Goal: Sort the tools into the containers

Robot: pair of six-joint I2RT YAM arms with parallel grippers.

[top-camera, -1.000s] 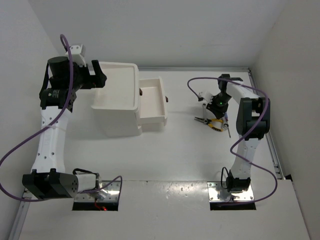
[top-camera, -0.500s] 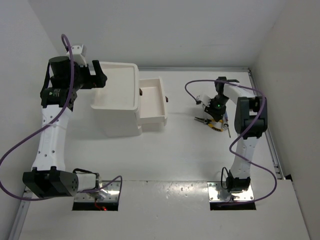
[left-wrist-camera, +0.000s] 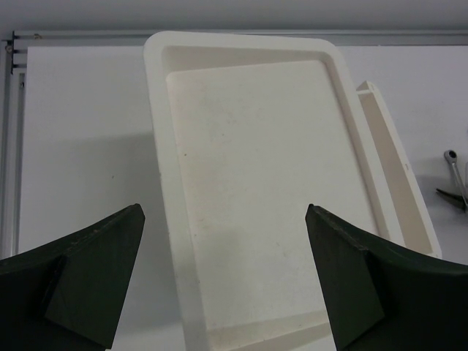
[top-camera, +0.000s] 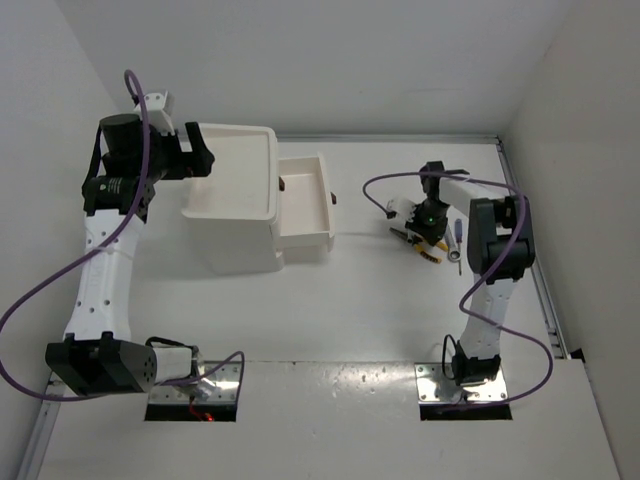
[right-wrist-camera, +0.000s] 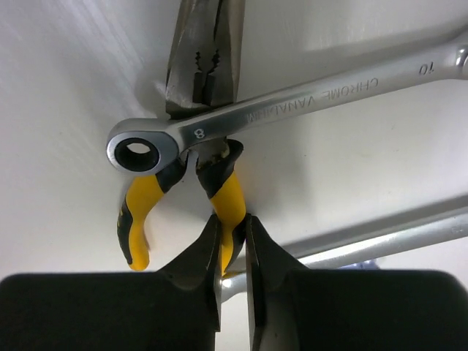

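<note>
Over on the right side of the white tabletop (top-camera: pixel 360 300), the right arm has dropped slightly over the tool pile during the last second, and its end effector (right-wrist-camera: pixel 232 223) now sits low on the yellow-handled pliers (right-wrist-camera: pixel 227 197). Its two dark fingers are drawn almost together, pinching one yellow handle between them. The pliers lie flat on the tabletop, not yet lifted. A silver ring-ended wrench (right-wrist-camera: pixel 292 102) rests across their pivot, and a second silver wrench (right-wrist-camera: pixel 380 241) lies just beside the handles. A slim blue-handled screwdriver (top-camera: pixel 453 240) lies near them.

Nothing has shifted on the left. The left end effector (left-wrist-camera: pixel 225 219) still hovers spread wide and holding nothing above the recessed tray top of the white plastic drawer unit (top-camera: pixel 272 170). The unit's upper white pull-out drawer (top-camera: pixel 327 200) remains open toward the tools.

Judging by this, reaching has turned into grasping, and the pliers look to be the first tool to go. Because the wrench lies over them, raising them would probably drag or tip it.
</note>
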